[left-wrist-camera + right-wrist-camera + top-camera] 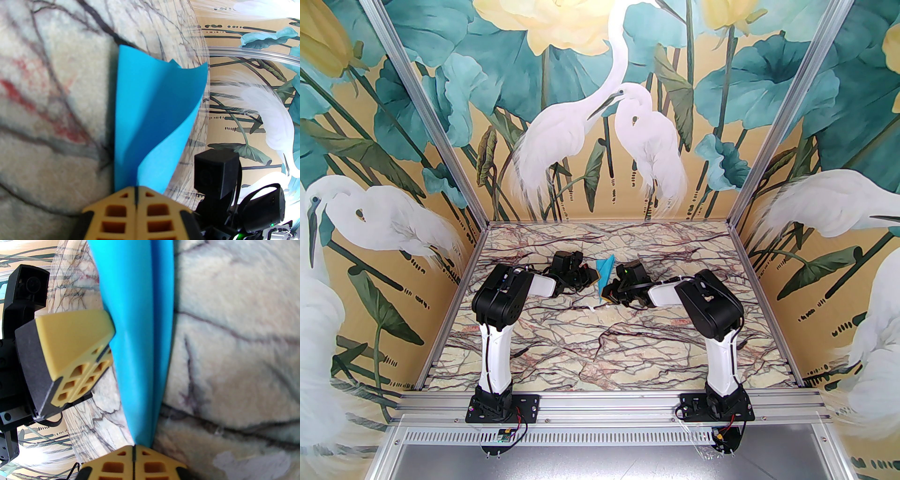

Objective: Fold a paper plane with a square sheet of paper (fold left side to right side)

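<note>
Top view: the plane (pixel 605 268) is seen just beyond the middle of the counter (pixel 600 342), between the two grippers. Its long axis runs from about 1 o'clock, where the wider tail lies, to about 7 o'clock. The left gripper (pixel 593 277) is placed at the plane's 9 o'clock side, and the right gripper (pixel 606 294) at its 5 o'clock end. Both arms are bent inward toward the centre of the counter. Whether the plane touches the counter cannot be told.

Left wrist view: the left gripper (pixel 136 194) is closed, its fingertips pressed together on the lower edge of the plane (pixel 150 110). The paper fans upward toward 12 o'clock, and one flap is curled toward 1 o'clock. The right arm's black camera housing (pixel 216 173) is seen at 4 o'clock.

Right wrist view: the right gripper (pixel 133 451) is closed on the narrow end of the plane (pixel 145 333), which extends as a creased blue strip toward 12 o'clock. The left gripper (pixel 111 345) is seen at 9 o'clock, its tips met at the strip's left edge.
</note>
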Action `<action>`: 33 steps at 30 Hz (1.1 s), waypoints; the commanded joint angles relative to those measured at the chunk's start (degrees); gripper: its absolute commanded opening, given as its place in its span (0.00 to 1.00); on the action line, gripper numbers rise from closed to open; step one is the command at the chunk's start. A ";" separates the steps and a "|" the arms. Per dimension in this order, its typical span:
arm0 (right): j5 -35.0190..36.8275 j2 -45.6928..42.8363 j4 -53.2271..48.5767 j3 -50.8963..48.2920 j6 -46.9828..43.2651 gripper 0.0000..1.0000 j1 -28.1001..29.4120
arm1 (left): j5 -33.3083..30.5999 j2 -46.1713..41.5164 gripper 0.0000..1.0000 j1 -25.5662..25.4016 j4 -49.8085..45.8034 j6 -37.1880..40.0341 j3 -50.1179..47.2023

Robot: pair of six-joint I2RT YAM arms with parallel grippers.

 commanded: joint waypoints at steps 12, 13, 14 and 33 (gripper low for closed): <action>0.17 0.60 -0.45 0.89 -0.33 0.11 -0.24 | 0.12 1.57 0.04 -0.41 -3.75 1.43 1.70; 0.15 0.27 -0.67 0.74 -0.55 0.12 -0.28 | 0.05 1.32 0.04 -0.51 -4.05 1.63 1.79; 0.27 -0.31 -0.87 0.56 -0.77 0.13 -0.39 | -0.05 1.03 0.04 -0.38 -4.38 1.88 1.90; 2.64 -1.23 -8.92 5.38 -5.26 0.04 -6.28 | -1.56 -0.02 0.04 -0.38 -11.23 6.57 4.80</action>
